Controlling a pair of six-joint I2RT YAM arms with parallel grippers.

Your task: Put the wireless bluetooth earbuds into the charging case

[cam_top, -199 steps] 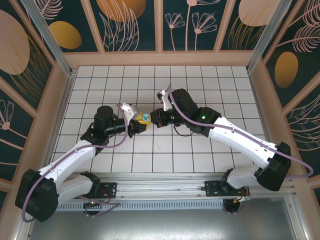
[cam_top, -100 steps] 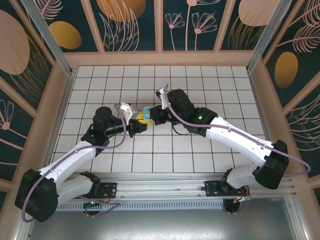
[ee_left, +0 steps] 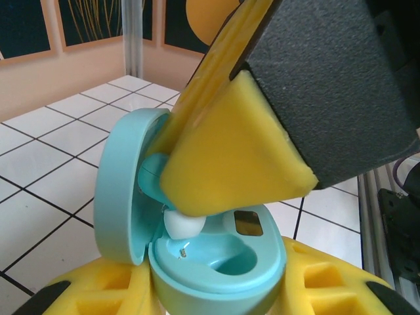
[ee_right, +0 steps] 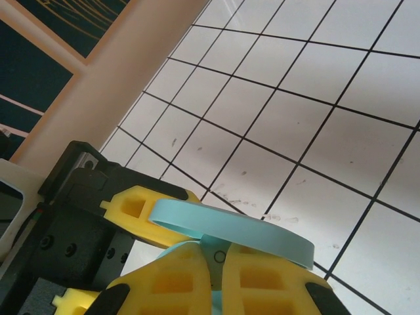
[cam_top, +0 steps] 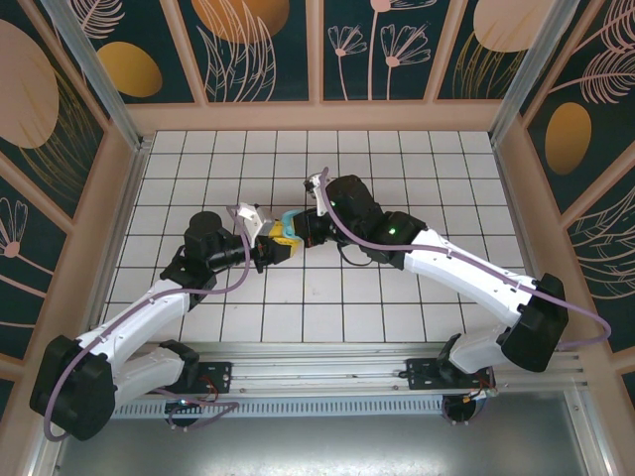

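seating the bud is the step in hand. at the left, the left gripper (cam_top: 266, 250) is clamped on the base of the open charging case (ee_left: 220, 266), over the tiled table (cam_top: 397, 159), with the lid (ee_left: 121, 190) tipped back to the left. at the case's left socket is the earbud (ee_left: 184, 224), a pale rounded bit pinched under the closed tips of the right gripper (ee_left: 230, 154), which reaches in from the right. to do this well, i judge, the right arm should press gently straight down, clear of the lid. it should let go only once the bud sits flush, and the left should neither tilt nor yield.
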